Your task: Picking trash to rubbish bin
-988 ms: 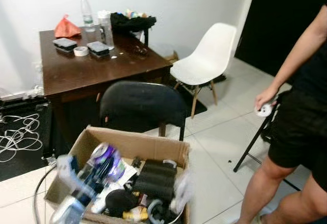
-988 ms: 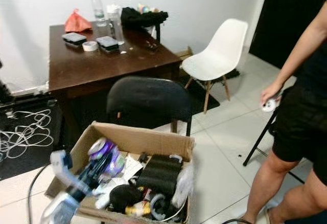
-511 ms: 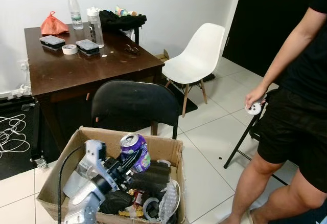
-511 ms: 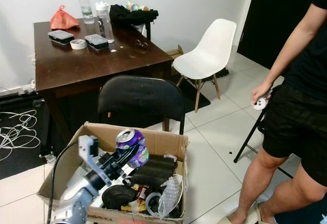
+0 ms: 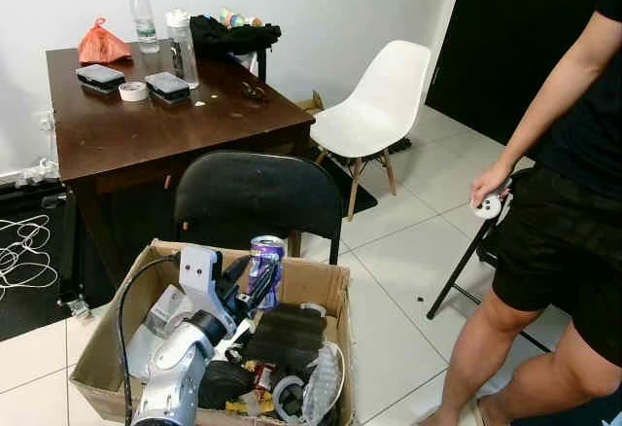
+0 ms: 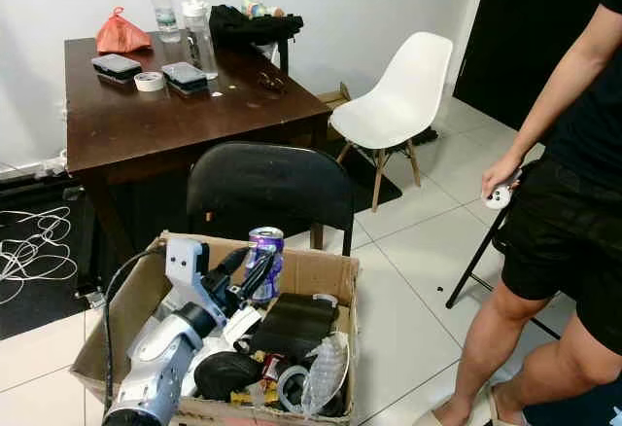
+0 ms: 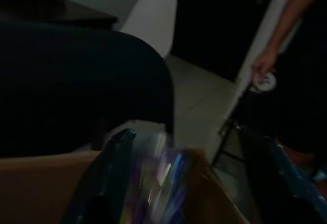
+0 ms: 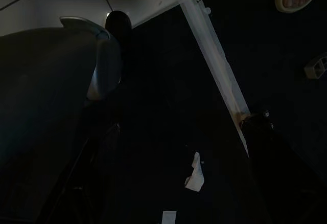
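Currently my left gripper [image 5: 255, 280] is open around the purple can [image 5: 263, 268], upright over the far side of the cardboard box [image 5: 105, 368] of trash. Black chair [image 5: 260, 202] just behind it, then the wooden table [image 5: 155, 129]. Right gripper fingers: cannot tell.

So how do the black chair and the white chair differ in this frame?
The black chair stands close, its back right behind the cardboard box, tucked against the brown table; the white chair stands farther off, apart from the table, near the wall. The black chair shows a dark padded back; the white chair has a moulded shell on wooden legs. Both are unoccupied.
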